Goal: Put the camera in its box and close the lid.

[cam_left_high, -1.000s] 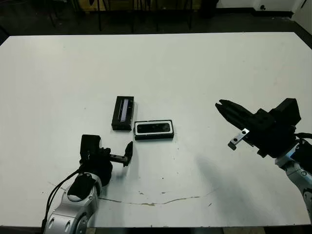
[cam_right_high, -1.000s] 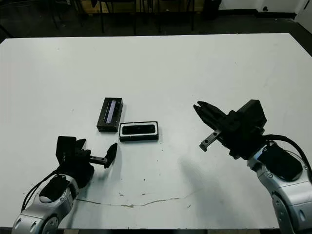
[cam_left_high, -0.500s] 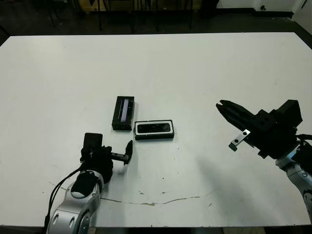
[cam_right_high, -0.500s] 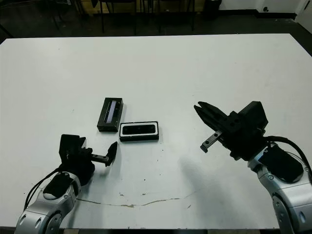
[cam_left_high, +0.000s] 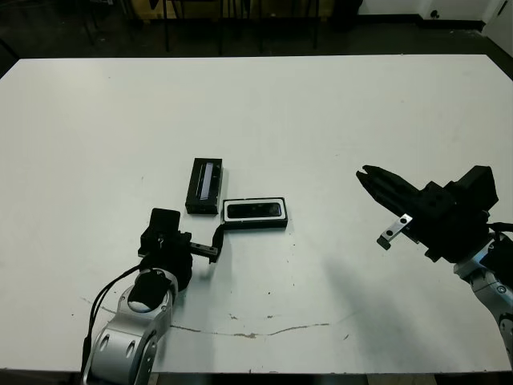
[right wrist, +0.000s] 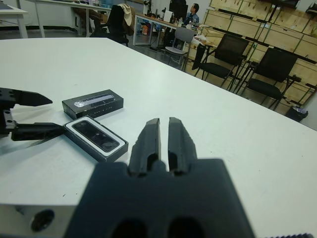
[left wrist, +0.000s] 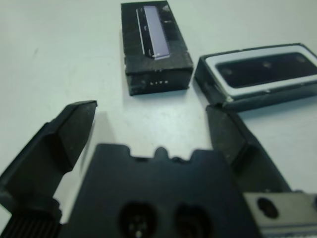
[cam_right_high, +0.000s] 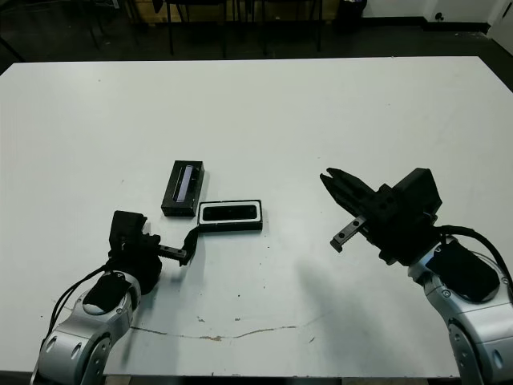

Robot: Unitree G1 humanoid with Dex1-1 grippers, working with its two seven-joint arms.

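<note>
**Camera seated in box; lid not yet on**

Camera (cam_left_high: 255, 210) lies inside the box (cam_left_high: 254, 223), flat in the white-lined tray, near the middle of the table (cam_left_high: 321, 104). First half of the task looks complete.

Lid (cam_left_high: 205, 185) rests on the table just beside the box, on its far left corner, lying crosswise to it, pale strip facing up. It is not on the box, so closing remains.

Left hand (left wrist: 148, 129) is low at the table, released, fingers spread wide and grasping nothing. One fingertip (cam_left_high: 218, 234) sits right at the box's near left corner; contact cannot be confirmed. The lid lies just ahead of the spread fingers.

Right hand (right wrist: 159, 135) hovers well apart to the right, fingers clenched together, holding nothing.

Remaining, by my judgement: pick up the lid, turn it in line with the box, seat it.
</note>
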